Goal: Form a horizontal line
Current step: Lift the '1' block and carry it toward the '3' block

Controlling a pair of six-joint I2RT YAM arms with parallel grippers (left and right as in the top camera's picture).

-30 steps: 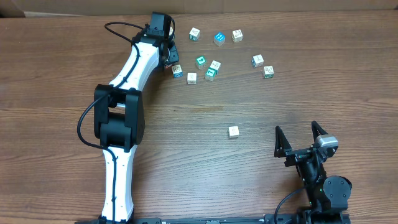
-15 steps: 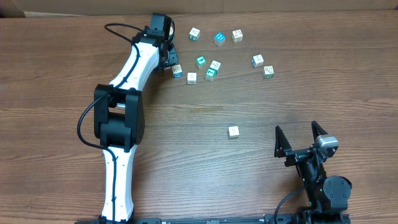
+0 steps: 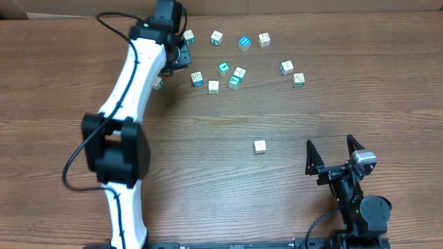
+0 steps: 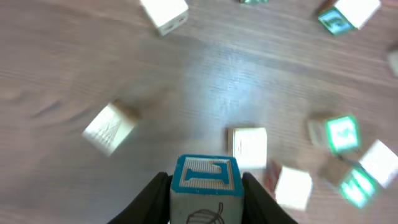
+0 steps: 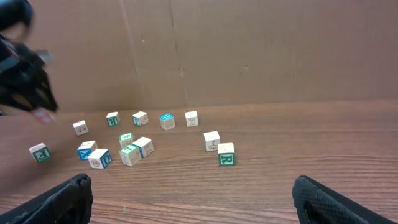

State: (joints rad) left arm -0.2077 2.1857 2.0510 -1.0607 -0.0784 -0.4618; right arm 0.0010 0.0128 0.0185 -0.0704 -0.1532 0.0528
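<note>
In the left wrist view my left gripper (image 4: 206, 186) is shut on a white-sided cube (image 4: 205, 180) with a blue letter top and a leaf drawing on its front. It hangs above the wood, with loose cubes blurred below it. From overhead the left gripper (image 3: 174, 58) sits at the far left of the scattered cubes, and the arm hides the held cube. No horizontal line is in view: the cubes lie apart, such as one (image 3: 197, 79) beside the gripper and a lone one (image 3: 259, 146) mid-table. My right gripper (image 3: 332, 149) stands open and empty near the front right.
Loose picture cubes spread across the back of the table (image 3: 291, 111), from one at the far left (image 3: 158, 83) to one at the right (image 3: 298, 79). A cardboard wall (image 5: 249, 50) runs along the table's far edge. The green R cube (image 5: 226, 155) is nearest the right gripper (image 5: 196, 193).
The left arm has swung leftward and lifted, uncovering two cubes that it hid before. Its jaws have closed in on the blue-topped cube. The right arm has not moved.
</note>
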